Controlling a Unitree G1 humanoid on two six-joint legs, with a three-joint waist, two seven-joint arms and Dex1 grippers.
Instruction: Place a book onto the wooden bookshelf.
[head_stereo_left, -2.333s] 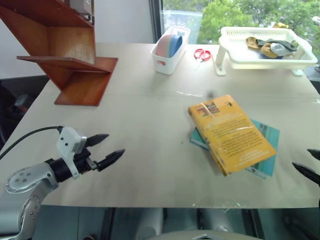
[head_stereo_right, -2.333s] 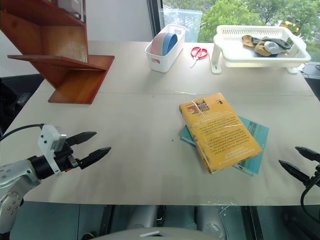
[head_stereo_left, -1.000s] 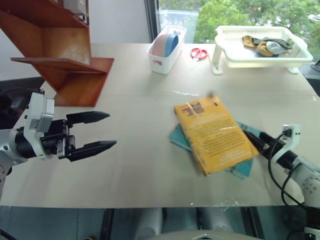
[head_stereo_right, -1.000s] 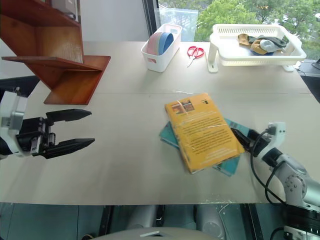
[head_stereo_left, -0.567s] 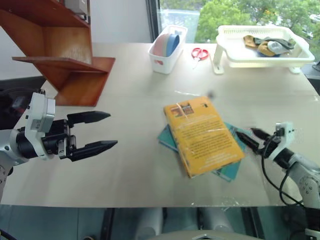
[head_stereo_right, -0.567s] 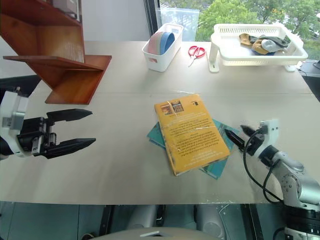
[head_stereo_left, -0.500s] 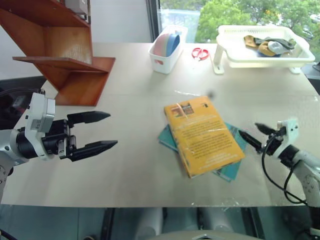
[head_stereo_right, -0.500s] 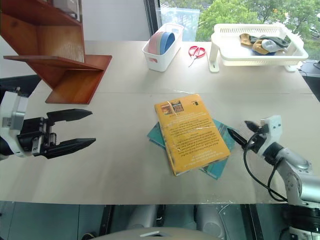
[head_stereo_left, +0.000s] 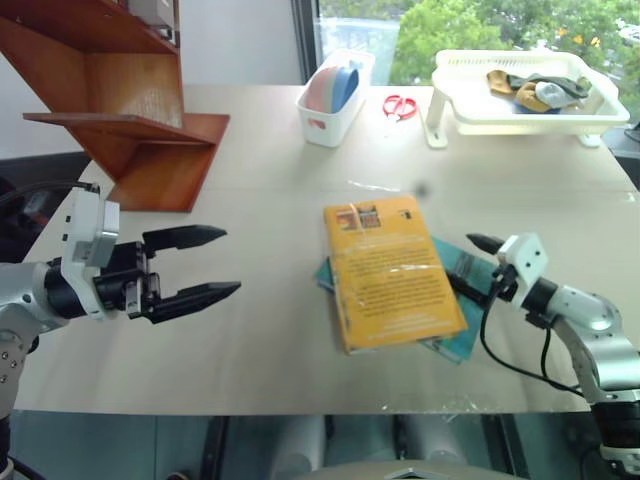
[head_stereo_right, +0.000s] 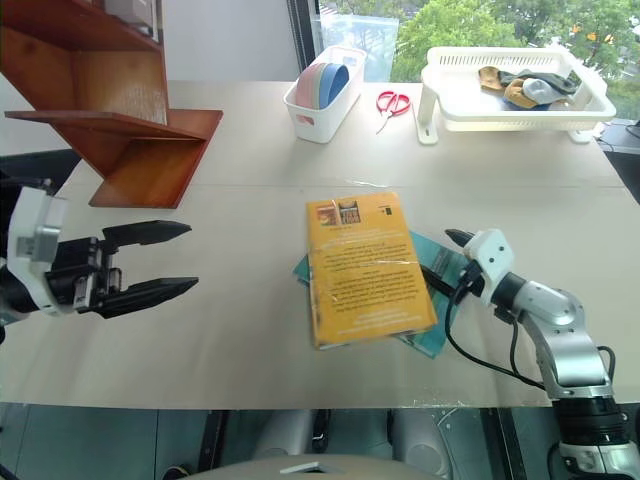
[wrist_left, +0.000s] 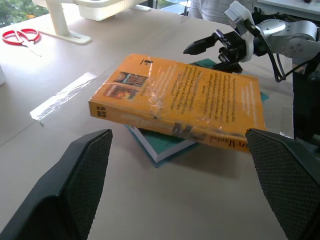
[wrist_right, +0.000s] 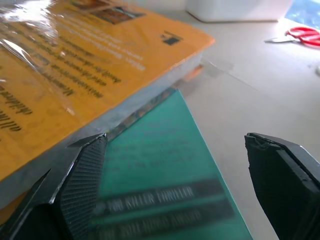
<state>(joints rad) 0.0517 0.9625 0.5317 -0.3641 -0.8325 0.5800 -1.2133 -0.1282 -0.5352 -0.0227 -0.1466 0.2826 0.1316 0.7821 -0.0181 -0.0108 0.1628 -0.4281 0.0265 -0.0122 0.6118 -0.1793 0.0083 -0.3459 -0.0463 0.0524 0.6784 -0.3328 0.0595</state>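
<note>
Book (head_stereo_left: 391, 272) now turning straighter atop teal book (head_stereo_left: 462, 262), nudged leftward by spread right gripper (head_stereo_left: 462, 262); left gripper (head_stereo_left: 205, 262) spread, waiting short of bookshelf (head_stereo_left: 120, 110).

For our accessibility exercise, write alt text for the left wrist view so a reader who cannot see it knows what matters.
A thick yellow-orange book in glossy wrap lies on a thinner teal book on a pale table. Beyond it, the right gripper reaches in with fingers open at the book's far edge; red scissors lie further off.
</note>
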